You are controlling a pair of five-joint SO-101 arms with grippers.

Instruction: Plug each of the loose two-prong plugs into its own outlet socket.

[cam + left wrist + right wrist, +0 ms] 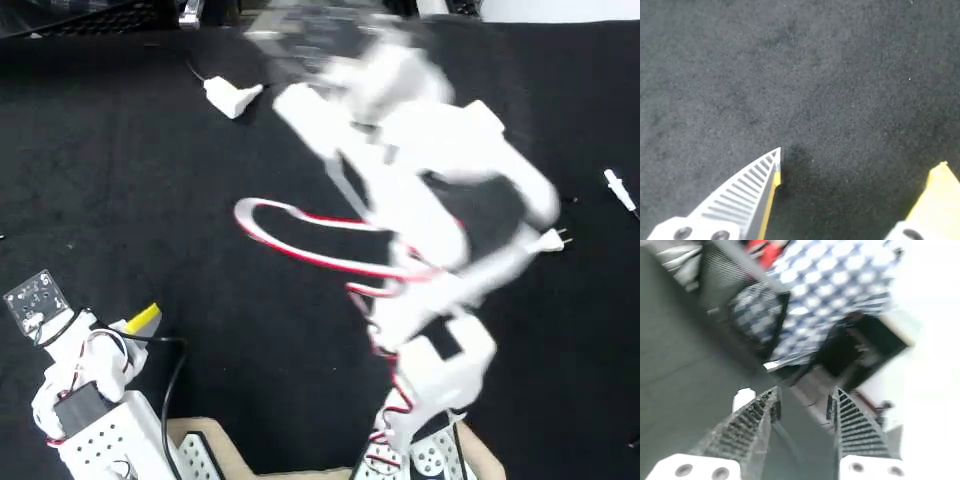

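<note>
A: The right gripper [806, 391] first. Is it holding anything?

B: No. Its two dark ribbed fingers [752, 422] stand moderately apart with nothing between them, up off the table [120, 200]. A blurred white thing [742, 399] sits just outside one finger. I cannot tell whether it is a plug or whether the finger touches it

A: And the left gripper [860, 157]?

B: Spread wide and holding nothing, close over bare black cloth near the table's near left corner. One fingertip is yellow

A: Where are the plugs?

B: A white plug [232, 97] lies near the far edge, left of the middle, with a thin cord running toward that edge. It is well apart from the left gripper. A two-prong plug [553, 240] lies near the right edge, its prongs toward that edge, just beside the blurred right arm's side and well apart from the left gripper

A: Anything else?

B: A small white piece [620, 190] lies at the right edge, too small to identify
</note>
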